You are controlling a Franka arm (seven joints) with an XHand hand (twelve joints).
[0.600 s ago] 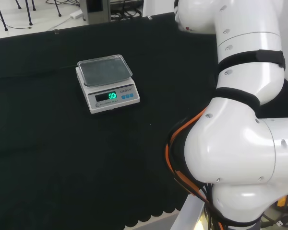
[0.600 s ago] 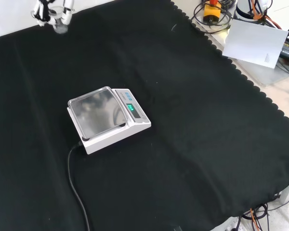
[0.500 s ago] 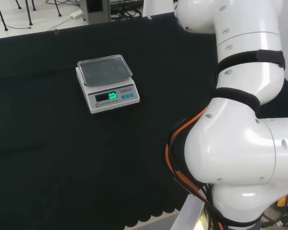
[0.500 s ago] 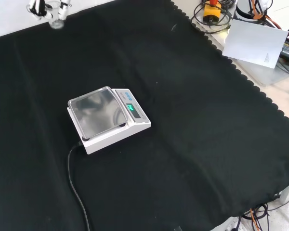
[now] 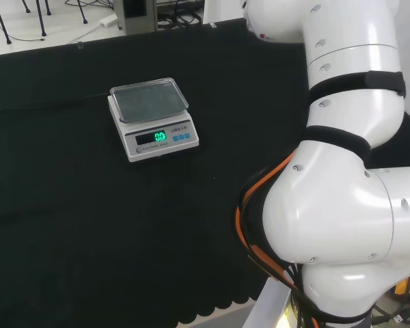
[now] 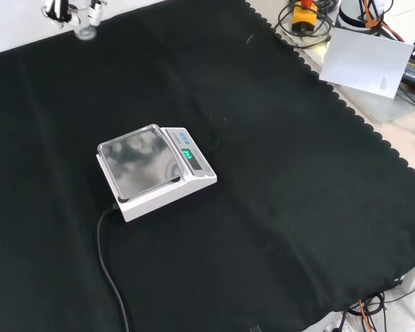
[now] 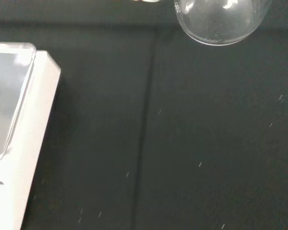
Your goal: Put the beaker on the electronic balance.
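At the far top-left corner of the front view, the black and white hand [image 6: 62, 10] carried the clear glass beaker [image 6: 85, 26], its fingers [image 6: 95, 11] curled round the vessel; the beaker's round base [image 7: 216, 21] hung above the black cloth tabletop [image 6: 277, 180], well apart from the white electronic balance with the steel pan [image 6: 152, 169]; the pan was bare. Judged procedure: transport the beaker upright; align its base over the pan centre; lower vertically; release only after contact, avoiding the display edge.
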